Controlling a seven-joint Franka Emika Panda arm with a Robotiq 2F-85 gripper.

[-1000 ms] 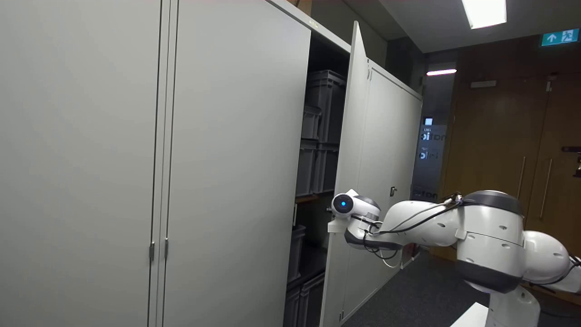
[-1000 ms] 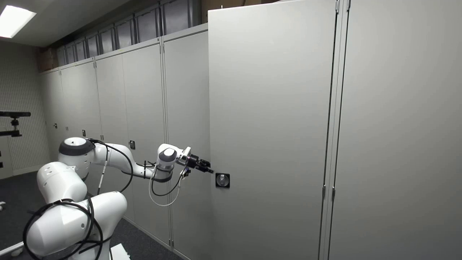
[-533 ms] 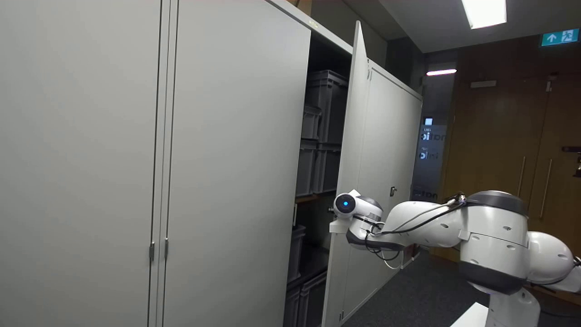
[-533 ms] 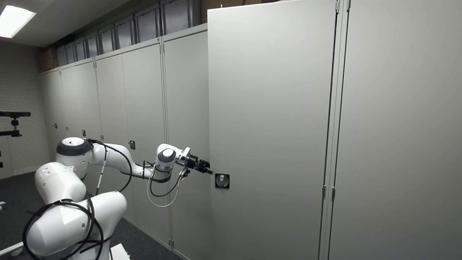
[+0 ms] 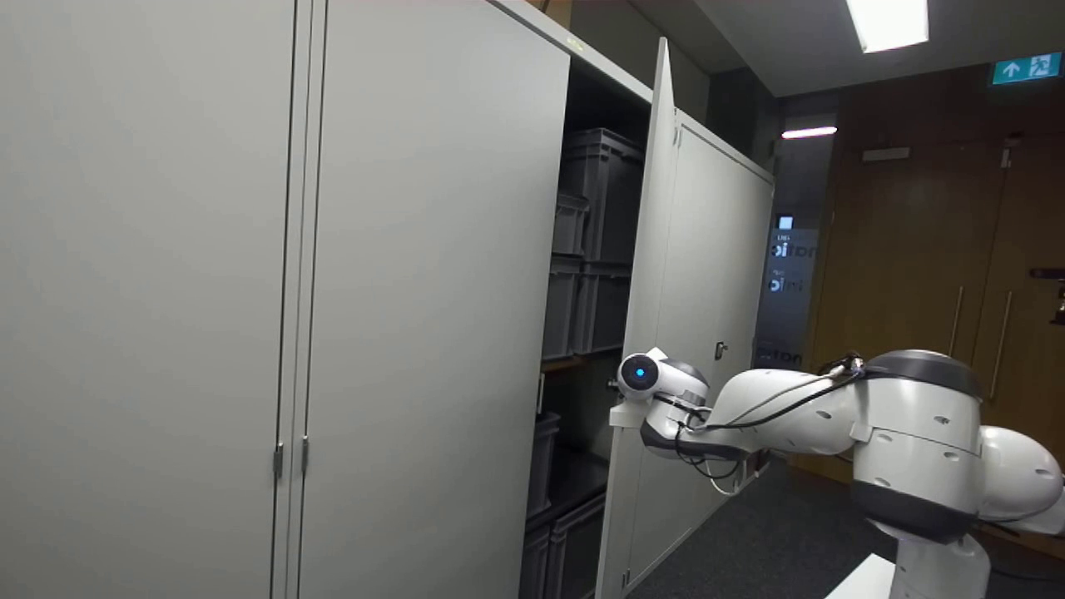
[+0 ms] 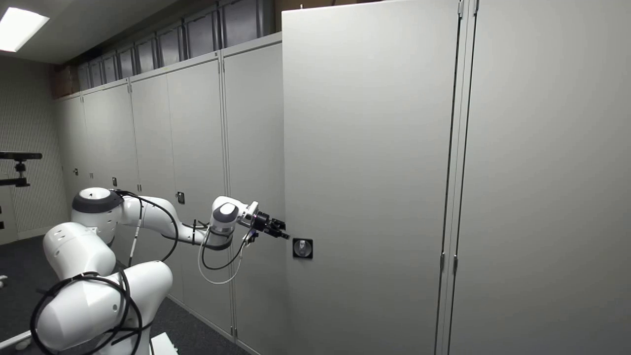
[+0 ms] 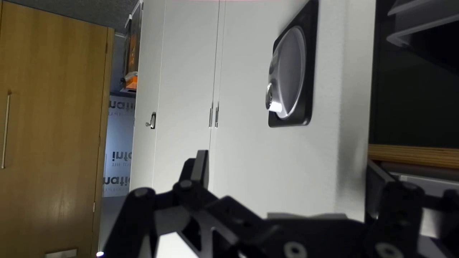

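The cabinet door [image 6: 369, 148] stands a little farther out than a second ago, shifted toward 9 o'clock in an exterior view, so its opening seems to progress; the arm [image 6: 81, 251] moves along with it; more of the grey crates [image 5: 611, 208] shows inside; the gripper [image 7: 288, 177] straddles the door's free edge [image 7: 355, 143], jaws wide, contact unclear; the handle [image 7: 290, 71] lies at its 12 o'clock in the wrist view.

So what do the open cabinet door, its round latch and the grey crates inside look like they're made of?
Open cabinet door: probably painted sheet metal, satin grey-white; flat panel, crisp edges, soft even sheen. Round latch: grey metal or metal-look plastic, smooth, with bright highlights along its edge. Grey crates: likely moulded plastic, dull finish, judging by their thick stepped rims.
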